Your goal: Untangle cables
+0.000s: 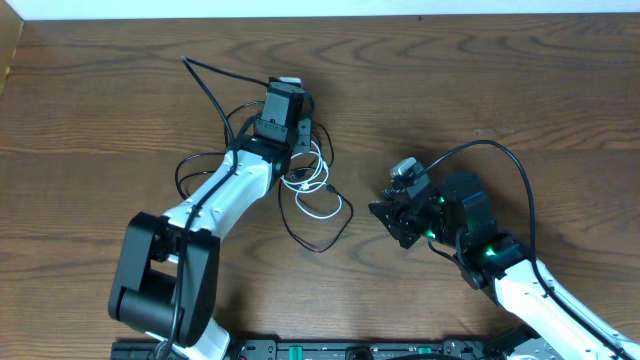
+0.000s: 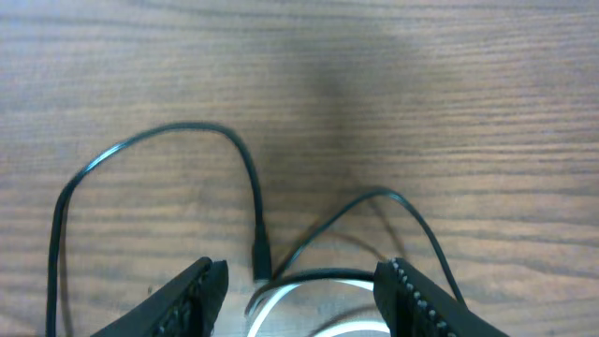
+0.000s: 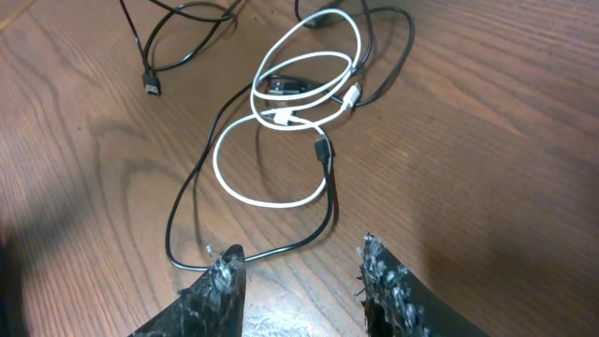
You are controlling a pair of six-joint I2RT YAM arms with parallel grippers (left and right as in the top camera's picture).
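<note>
A white cable [image 3: 271, 202] and a black cable [image 3: 184, 201] lie on a brown, wood-grained table [image 3: 487, 112].

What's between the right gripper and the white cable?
A run of the black cable crosses between the right gripper and the white cable; the right wrist view shows it.

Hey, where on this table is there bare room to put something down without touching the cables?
Bare wood lies far right, between the right arm and the table's back edge, and far left, past the left arm. Crowded: the middle, where the white cable and black cable tangle by that arm.
</note>
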